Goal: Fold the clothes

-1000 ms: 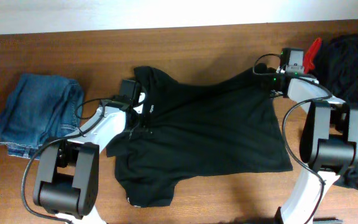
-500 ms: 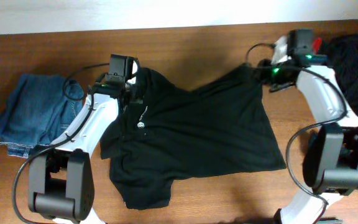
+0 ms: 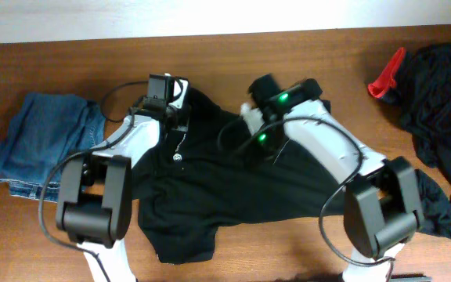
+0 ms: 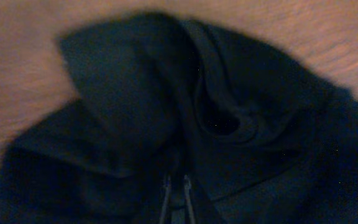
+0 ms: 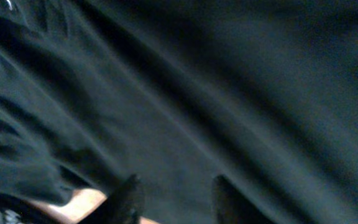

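Note:
The large black shirt (image 3: 210, 188) lies spread on the wooden table (image 3: 288, 47), its white chest logo (image 3: 177, 157) facing up. My left gripper (image 3: 172, 117) sits at the collar end. In the left wrist view its fingers (image 4: 176, 199) are close together and empty, above the bunched collar fabric (image 4: 123, 93). My right gripper (image 3: 250, 150) is over the middle of the shirt. In the right wrist view its fingers (image 5: 178, 196) are spread apart and empty, just above the black cloth (image 5: 229, 93).
Folded blue jeans (image 3: 45, 141) lie at the left edge. A heap of black clothes (image 3: 445, 94) with a red item (image 3: 386, 74) lies at the far right, and more dark cloth (image 3: 449, 215) lies at the lower right. Bare wood runs along the back.
My right gripper has let go of the shirt's far right corner and swung left over the middle of the shirt. My left gripper has moved toward the back of the table, still at the collar.

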`<action>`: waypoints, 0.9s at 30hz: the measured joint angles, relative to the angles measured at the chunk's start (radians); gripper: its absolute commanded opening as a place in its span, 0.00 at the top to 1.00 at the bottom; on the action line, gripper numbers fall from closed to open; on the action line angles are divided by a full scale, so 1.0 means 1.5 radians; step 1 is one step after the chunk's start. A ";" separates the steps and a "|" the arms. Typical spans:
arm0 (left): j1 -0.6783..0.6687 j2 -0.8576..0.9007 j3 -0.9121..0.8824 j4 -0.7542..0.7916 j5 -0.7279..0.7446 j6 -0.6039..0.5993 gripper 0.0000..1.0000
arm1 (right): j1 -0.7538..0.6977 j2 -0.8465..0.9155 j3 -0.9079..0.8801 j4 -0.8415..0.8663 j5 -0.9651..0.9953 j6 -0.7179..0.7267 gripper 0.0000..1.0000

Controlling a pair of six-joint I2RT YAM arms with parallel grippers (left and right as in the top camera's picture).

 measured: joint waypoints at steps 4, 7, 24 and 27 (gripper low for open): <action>0.000 0.033 0.000 0.013 0.013 0.005 0.94 | 0.061 0.000 -0.069 0.067 0.021 -0.018 0.96; 0.000 0.035 0.000 0.021 0.013 0.009 0.95 | 0.077 -0.001 -0.151 0.155 0.030 -0.024 0.96; 0.039 0.043 0.000 0.084 -0.049 0.017 0.99 | 0.073 -0.028 -0.266 0.125 0.016 0.072 0.96; 0.062 0.043 0.001 0.090 -0.056 0.017 0.99 | 0.074 -0.028 -0.271 0.097 0.014 0.086 0.96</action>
